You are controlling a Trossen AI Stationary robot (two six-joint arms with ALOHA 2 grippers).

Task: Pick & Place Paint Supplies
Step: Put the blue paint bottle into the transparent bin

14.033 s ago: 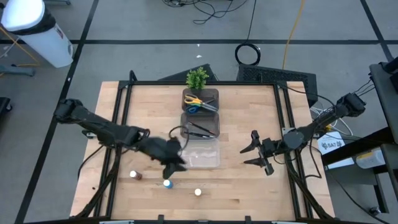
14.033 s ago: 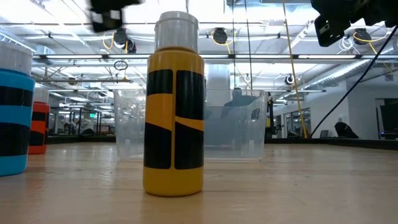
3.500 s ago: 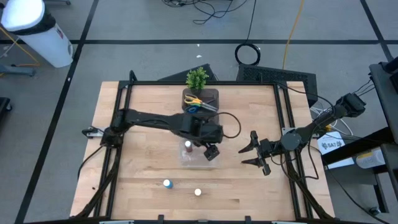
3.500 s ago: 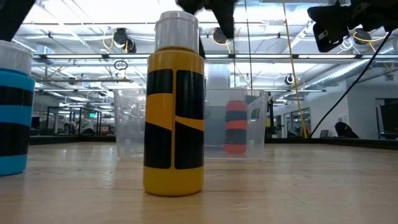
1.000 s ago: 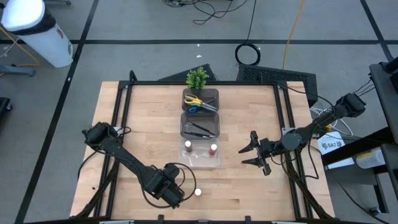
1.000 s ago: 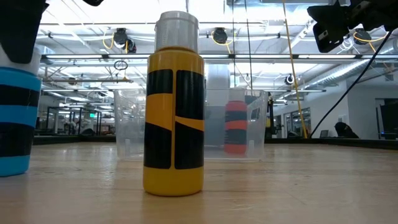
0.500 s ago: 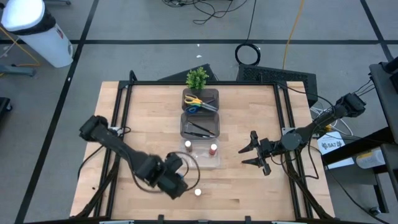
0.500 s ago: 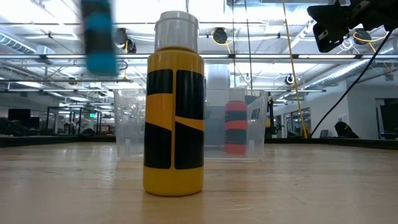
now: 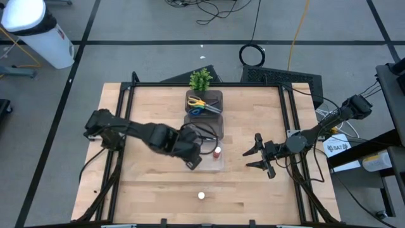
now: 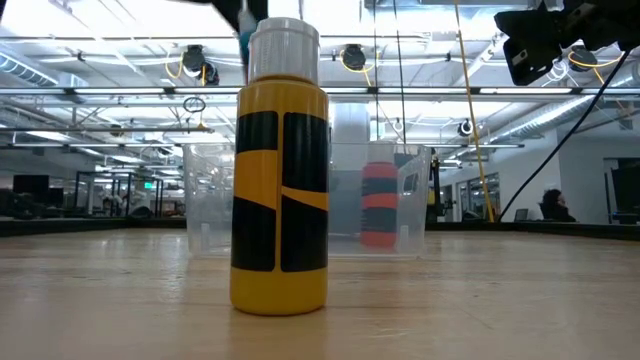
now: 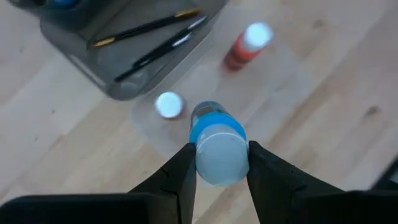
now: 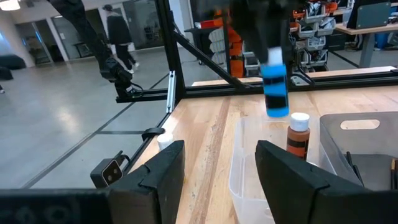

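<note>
We had the left hand (image 11: 217, 163) closed on the blue bottle (image 11: 217, 145), gripping it by its white cap so it hung upright over the clear bin (image 9: 212, 163), where we judged it was meant to go down. Holding it by the cap kept the base free to land flat beside the two bottles already standing in that bin: the red one (image 9: 217, 152) and the brown one (image 12: 298, 135). The yellow-and-black bottle (image 10: 280, 165) stood alone on the desk (image 9: 152, 114) near its front edge, well apart from the bin, so we took it as the last one left to collect. Brushes (image 11: 149, 37) lay in the dark bin (image 9: 218, 126) and scissors (image 9: 201, 105) in the bin beyond it. Our right hand (image 9: 258, 154) waited open and empty to the right of the bins. We could read no writing on any bottle.
</note>
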